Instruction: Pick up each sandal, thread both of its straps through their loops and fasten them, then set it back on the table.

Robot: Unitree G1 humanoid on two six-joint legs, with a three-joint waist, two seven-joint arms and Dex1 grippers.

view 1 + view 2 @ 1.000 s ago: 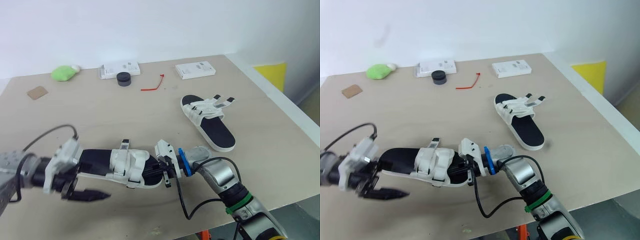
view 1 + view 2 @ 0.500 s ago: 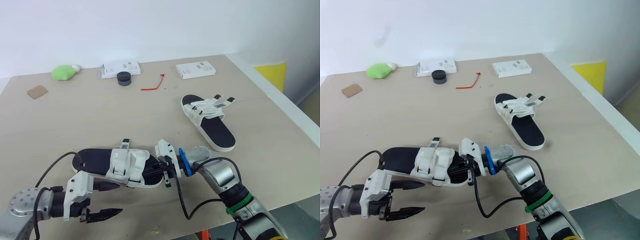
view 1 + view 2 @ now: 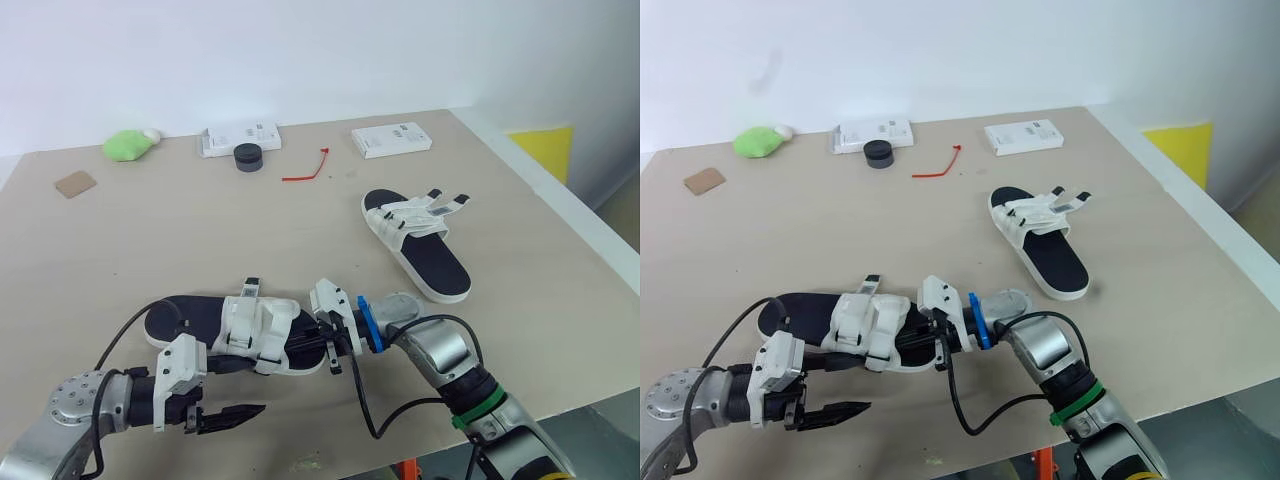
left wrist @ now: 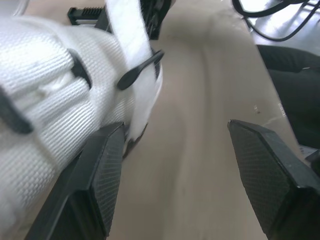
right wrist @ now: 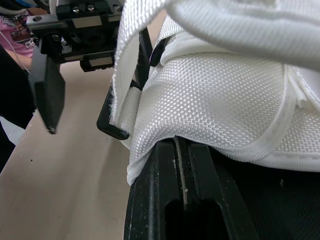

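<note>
The near sandal (image 3: 235, 328) lies lengthwise close to the table's (image 3: 200, 240) front edge, with its white straps (image 3: 258, 325) bunched over the middle of the black footbed. The right gripper (image 3: 318, 345) meets it at the toe end. Its fingers are shut together over the footbed there, and the strap webbing hides their tips in the right wrist view.

The left gripper (image 3: 248, 388) sits in the narrow strip between the sandal's long side and the front edge, jaws spread wide. One finger (image 4: 100, 170) lies just beside the strap and sole, and the other finger (image 4: 265, 170) is over bare tabletop.

The far sandal (image 3: 415, 245) rests well apart toward the right edge, its strap ends loose and pointing outward.

A broad bare stretch of table lies behind the near sandal. Along the back edge sit two white boxes (image 3: 238, 138), a black cap (image 3: 247, 157), a red tie (image 3: 307, 170), a green lump (image 3: 127, 146) and a brown card (image 3: 74, 184).
</note>
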